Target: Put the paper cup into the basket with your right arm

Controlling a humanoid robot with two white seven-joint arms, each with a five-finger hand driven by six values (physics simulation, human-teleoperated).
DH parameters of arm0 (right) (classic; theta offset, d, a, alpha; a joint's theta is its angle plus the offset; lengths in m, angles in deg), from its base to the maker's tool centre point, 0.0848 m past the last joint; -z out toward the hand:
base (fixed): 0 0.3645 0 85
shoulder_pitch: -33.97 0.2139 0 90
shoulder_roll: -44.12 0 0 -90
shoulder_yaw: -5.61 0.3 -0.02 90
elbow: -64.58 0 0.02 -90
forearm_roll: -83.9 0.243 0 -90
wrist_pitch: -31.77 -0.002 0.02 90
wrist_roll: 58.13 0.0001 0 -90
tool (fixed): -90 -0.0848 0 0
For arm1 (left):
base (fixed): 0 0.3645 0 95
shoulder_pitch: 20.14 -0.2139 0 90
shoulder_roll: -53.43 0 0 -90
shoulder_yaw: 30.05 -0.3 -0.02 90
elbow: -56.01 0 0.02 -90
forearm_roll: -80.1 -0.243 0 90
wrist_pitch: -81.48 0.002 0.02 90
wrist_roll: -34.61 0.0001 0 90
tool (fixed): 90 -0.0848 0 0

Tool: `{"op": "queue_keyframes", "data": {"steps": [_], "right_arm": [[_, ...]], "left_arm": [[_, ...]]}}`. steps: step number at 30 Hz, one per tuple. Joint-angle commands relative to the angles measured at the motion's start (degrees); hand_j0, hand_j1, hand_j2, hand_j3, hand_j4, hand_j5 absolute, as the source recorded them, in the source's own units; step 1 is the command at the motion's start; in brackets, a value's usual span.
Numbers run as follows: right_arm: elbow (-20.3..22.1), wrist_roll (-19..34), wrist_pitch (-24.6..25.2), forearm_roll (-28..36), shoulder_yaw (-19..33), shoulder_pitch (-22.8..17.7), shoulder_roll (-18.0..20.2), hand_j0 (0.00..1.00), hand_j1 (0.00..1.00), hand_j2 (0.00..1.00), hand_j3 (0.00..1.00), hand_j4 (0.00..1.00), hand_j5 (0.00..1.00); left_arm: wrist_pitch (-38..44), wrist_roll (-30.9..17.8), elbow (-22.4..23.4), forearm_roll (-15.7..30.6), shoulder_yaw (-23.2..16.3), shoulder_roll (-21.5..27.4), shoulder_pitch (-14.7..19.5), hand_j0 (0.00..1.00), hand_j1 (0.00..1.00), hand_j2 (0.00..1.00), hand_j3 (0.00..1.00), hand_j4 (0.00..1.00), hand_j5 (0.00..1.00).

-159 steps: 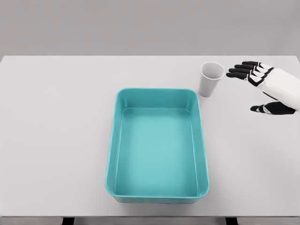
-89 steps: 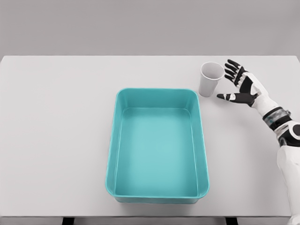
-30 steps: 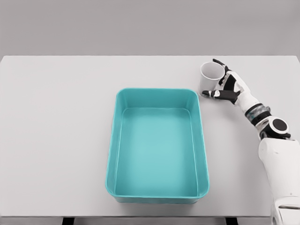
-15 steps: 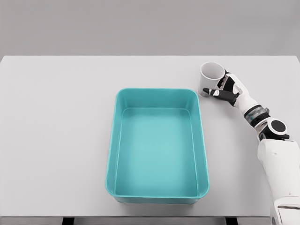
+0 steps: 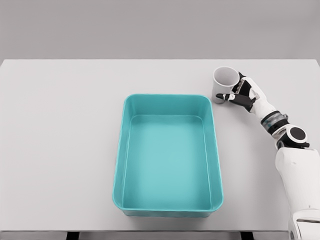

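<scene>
Nearest: white bench [image 5: 60,150], pale and plain. On it, toward the front and middle, sat a teal basket [image 5: 121,165], rectangular with rounded corners, long side running front to back, nothing inside. To the right, rose from the lower right corner a white arm [image 5: 300,185], bent at a round joint and reaching back and inward. Farther back, just beyond the basket's far right corner and apart from its rim, stood upright on the bench a white paper cup [image 5: 223,84], mouth open upward. Against the cup's right side pressed the right hand [image 5: 243,94], black fingers [image 5: 231,96] curled round the cup's wall, thumb across the near side, clamped on the cup. Behind all, a flat grey wall [image 5: 150,27].
</scene>
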Motion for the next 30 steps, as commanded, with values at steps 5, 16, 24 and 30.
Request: {"op": "queue_keyframes", "data": {"steps": [5, 16, 24, 30], "right_arm": [[2.61, 0.00, 0.49, 0.78, 0.41, -0.18, 0.45, 0.57, 0.57, 0.57, 0.57, 0.57, 0.57], [6.39, 0.00, 1.46, 3.32, 0.50, -2.02, 3.78, 0.57, 0.57, 0.57, 0.57, 0.57, 0.57], [21.86, 0.00, 10.07, 4.21, 0.58, -6.50, 6.60, 0.58, 0.58, 0.58, 0.58, 0.58, 0.58], [26.08, 0.00, 12.79, 5.00, 1.38, -7.29, 7.39, 0.58, 0.58, 0.58, 0.58, 0.58, 0.58]], "left_arm": [[0.00, -0.01, -0.03, 0.02, 0.00, 0.00, -0.09, 1.00, 1.00, 1.00, 1.00, 1.00, 1.00], [0.00, -0.01, -0.03, 0.02, 0.00, 0.00, 0.00, 1.00, 1.00, 1.00, 1.00, 1.00, 1.00], [0.00, -0.01, -0.03, 0.02, 0.00, 0.00, 0.00, 1.00, 1.00, 1.00, 1.00, 1.00, 1.00], [0.00, -0.01, 0.06, 0.02, -0.09, 0.00, -0.09, 1.00, 1.00, 1.00, 1.00, 1.00, 1.00]]}}
